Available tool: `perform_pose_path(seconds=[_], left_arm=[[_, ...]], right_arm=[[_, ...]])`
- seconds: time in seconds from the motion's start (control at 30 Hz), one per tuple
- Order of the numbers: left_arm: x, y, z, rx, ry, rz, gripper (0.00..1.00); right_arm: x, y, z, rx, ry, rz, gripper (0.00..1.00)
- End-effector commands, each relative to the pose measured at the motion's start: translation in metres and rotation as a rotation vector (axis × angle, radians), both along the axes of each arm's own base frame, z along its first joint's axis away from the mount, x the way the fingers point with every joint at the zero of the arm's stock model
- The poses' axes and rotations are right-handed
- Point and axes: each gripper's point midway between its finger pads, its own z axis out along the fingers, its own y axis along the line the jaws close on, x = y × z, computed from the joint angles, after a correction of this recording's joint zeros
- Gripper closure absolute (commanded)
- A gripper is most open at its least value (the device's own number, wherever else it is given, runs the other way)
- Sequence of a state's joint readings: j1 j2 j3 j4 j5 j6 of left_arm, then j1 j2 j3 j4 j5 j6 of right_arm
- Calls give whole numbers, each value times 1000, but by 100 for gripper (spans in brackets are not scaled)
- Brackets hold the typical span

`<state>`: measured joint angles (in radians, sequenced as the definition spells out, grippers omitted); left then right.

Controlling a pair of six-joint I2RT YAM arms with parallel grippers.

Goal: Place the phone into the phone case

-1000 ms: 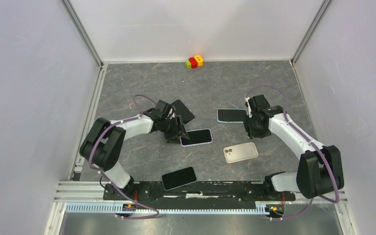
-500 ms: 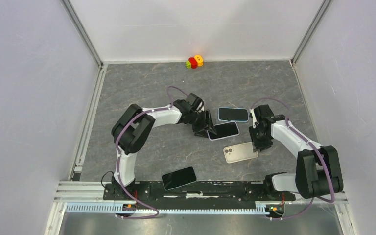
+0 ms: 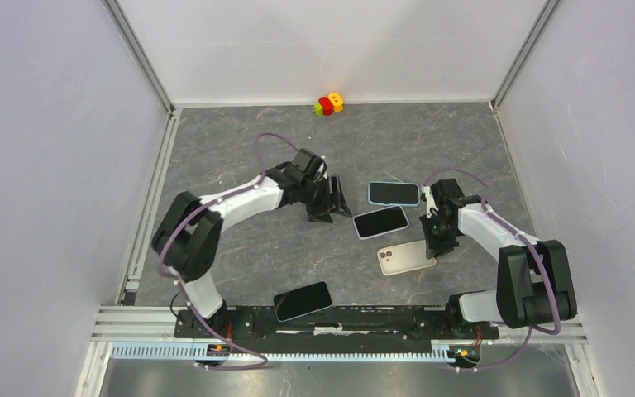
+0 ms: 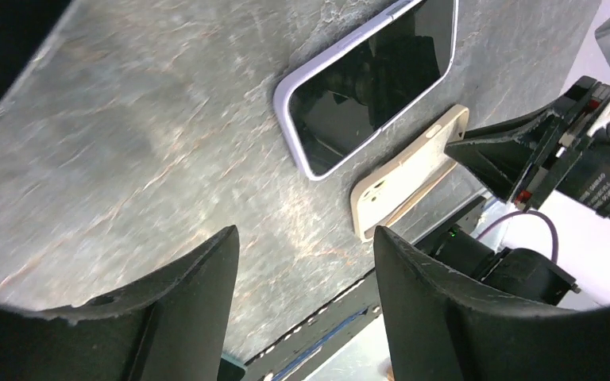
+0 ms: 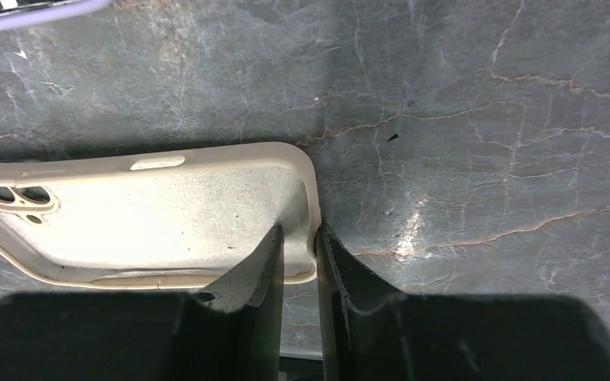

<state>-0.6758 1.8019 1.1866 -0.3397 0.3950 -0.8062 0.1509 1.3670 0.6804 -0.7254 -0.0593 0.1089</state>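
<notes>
A dark-screened phone (image 3: 379,222) with a lavender rim lies flat mid-table; the left wrist view shows the phone (image 4: 365,87) ahead of my fingers. Just left of it my left gripper (image 3: 331,208) stands open and empty, its jaws (image 4: 306,234) wide over bare table. The cream phone case (image 3: 406,257) lies hollow side up, in front of and right of the phone. My right gripper (image 3: 436,241) is shut on the case's right rim. In the right wrist view one finger sits inside the phone case (image 5: 143,214) and one outside, the gripper (image 5: 298,238) pinching the wall.
A light-blue phone (image 3: 393,193) lies just behind the lavender one. A black phone (image 3: 302,300) rests near the front rail. A small red, green and yellow toy (image 3: 328,103) sits at the back wall. White walls enclose the table on three sides.
The left gripper carried the lavender phone rightward, released it near the case and drew back left. The right gripper moved from the blue phone toward the front and closed on the case's rim.
</notes>
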Motion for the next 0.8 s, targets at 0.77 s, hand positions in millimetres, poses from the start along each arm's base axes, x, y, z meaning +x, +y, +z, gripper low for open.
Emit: perform_pose_path(seconds=[0.77], left_arm=[[-83, 153, 24, 230, -137, 223, 2]], right_arm=[[11, 119, 18, 538, 3, -33, 100]])
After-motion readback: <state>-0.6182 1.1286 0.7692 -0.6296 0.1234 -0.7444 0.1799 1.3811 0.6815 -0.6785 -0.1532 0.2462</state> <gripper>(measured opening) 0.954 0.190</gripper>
